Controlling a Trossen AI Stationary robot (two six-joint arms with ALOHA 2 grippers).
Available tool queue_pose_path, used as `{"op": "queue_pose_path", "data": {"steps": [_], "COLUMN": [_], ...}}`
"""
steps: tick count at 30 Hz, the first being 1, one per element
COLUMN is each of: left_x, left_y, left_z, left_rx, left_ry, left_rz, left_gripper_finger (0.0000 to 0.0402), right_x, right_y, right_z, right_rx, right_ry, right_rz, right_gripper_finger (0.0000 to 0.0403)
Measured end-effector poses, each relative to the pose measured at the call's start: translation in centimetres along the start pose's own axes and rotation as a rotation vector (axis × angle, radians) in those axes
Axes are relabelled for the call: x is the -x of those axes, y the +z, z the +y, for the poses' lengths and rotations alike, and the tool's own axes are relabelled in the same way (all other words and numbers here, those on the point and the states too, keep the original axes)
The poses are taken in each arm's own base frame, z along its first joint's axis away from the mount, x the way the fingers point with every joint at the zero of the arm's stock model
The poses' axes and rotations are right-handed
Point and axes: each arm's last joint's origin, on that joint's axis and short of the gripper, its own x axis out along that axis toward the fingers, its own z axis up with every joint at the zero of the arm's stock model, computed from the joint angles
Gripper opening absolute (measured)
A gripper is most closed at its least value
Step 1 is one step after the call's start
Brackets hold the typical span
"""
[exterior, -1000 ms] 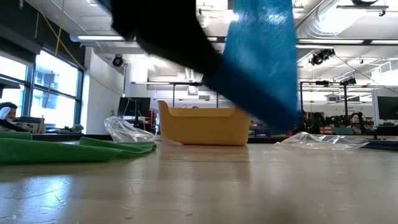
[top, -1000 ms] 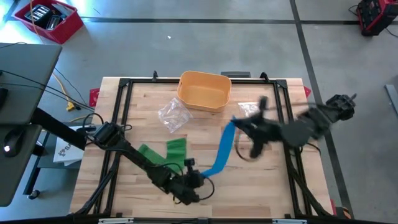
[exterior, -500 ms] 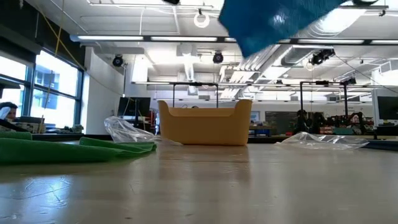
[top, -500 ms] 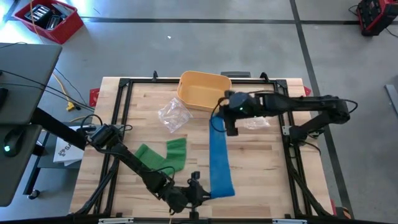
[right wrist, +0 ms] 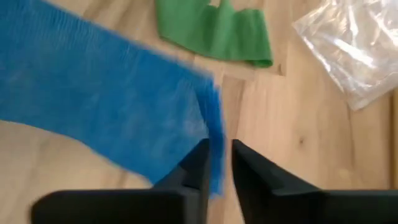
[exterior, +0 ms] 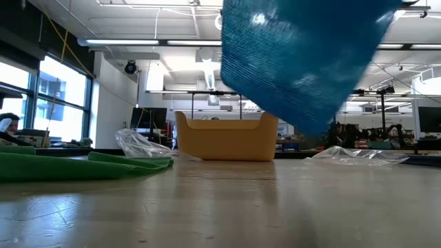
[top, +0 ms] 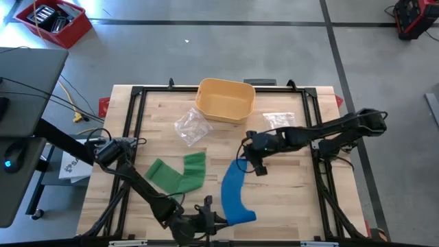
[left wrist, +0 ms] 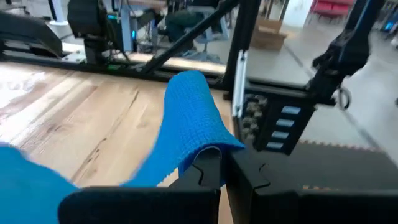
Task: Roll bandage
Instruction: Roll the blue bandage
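**Blue bandage strung between two claws over the desk**

Worked over a wooden desk [top: 288, 192] framed by black rails. Spread out for rolling, it seemed: blue bandage [top: 233, 195] hung in a curved strip above the near middle of the boards, one end at each arm. Gripped at the near end by the left claw [top: 212, 221], pressed together on the cloth close to the desk's near edge, likely the end to be rolled from. Met at the far end by the right claw [top: 251, 159], fingers slightly parted with the bandage edge between them; whether gripping or letting go, could not tell.

Open boards lay under and to the right of the strip. Crowded on the left by a green bandage [top: 180, 173] lying flat. Farther back, well apart, sat a yellow bin [top: 226, 101] and two clear plastic bags [top: 191, 126]
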Motion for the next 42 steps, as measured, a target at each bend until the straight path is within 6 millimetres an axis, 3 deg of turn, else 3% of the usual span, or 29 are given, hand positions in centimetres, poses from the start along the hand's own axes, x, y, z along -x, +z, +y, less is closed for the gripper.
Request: {"op": "queue_pose_path", "data": {"steps": [5, 9, 17, 23, 30, 36, 39, 42], "left_x": [1.1, 2.1, 2.0, -0.5, -3.4, -5.6, -6.0, -5.9], "left_y": [0.8, 1.3, 2.5, 4.0, 4.9, 4.3, 3.7, 3.7], "left_z": [-1.1, -1.9, -1.7, 0.9, 5.0, 8.3, 9.3, 8.9], "left_rx": [0.007, -0.015, -0.055, -0.110, -0.209, -0.281, -0.266, -0.222], "left_ry": [0.032, 0.080, 0.131, 0.190, 0.398, 0.499, 0.542, 0.519], "left_rz": [-0.111, -0.182, -0.255, -0.290, -0.256, -0.139, -0.090, -0.112], "left_gripper_finger": [0.0001, 0.0001, 0.0001, 0.0001, 0.0001, 0.0001, 0.0001, 0.0001], "right_x": [1.2, 3.8, 10.1, 12.5, 12.0, 8.9, 6.9, 6.2], "right_y": [1.3, 2.4, 2.2, 1.2, -0.4, -0.9, -1.2, -1.5], "right_z": [0.5, 1.9, 8.9, 13.1, 15.8, 17.0, 17.5, 17.5], "right_rx": [0.018, 0.029, 0.137, 0.193, 0.229, 0.266, 0.321, 0.316], "right_ry": [-0.008, -0.056, 0.032, 0.121, 0.087, 0.144, 0.167, 0.150], "right_rz": [0.031, 0.069, -0.052, -0.103, -0.023, 0.107, 0.168, 0.212], "right_gripper_finger": [0.0139, 0.0160, 0.0145, 0.0140, 0.0140, 0.0140, 0.0140, 0.0140]}}
